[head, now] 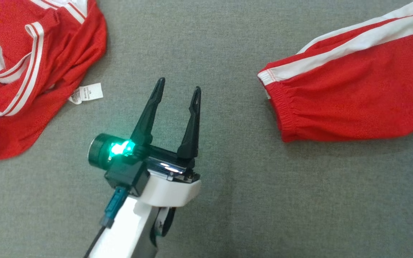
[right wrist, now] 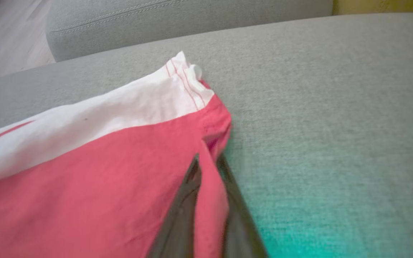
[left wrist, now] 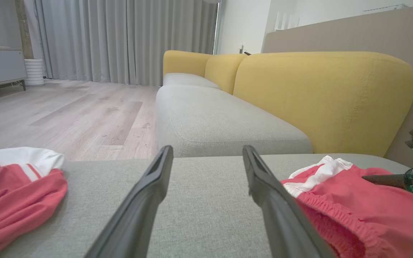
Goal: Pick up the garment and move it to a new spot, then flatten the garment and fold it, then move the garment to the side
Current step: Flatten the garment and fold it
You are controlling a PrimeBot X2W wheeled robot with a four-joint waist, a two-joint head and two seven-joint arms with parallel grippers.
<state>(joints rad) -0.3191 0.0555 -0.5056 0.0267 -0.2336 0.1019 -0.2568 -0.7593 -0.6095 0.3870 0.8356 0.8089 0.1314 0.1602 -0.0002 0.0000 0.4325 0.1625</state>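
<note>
The red shorts (head: pixel 357 100) are lying on the right side of the grey sofa seat (head: pixel 228 200). They are mostly flat, and the stretchy waistband (head: pixel 290 107) is pointing toward the middle. A red edge of the shorts, just beside the end of a white stripe (right wrist: pixel 120 111), is being pinched by the right end effector (right wrist: pixel 209 159). Its two fingers are nearly together, with red cloth caught between them. The left end effector (head: pixel 179 85) is being held wide open over the bare seat between the two pieces of clothing, and nothing is being held in it. A crumpled red top (head: pixel 48 53) with a white label (head: pixel 89 93) is lying well apart on the left.

The shorts are most likely very light and very soft. Nothing on them is likely to break, but they are probably going to droop and bunch up when lifted by one edge. Thin cloth like this may be slipping out of a small pinch. The thick waistband is probably offering a better hold. With one end effector at each end of it, the shorts would be hanging spread out.
</note>
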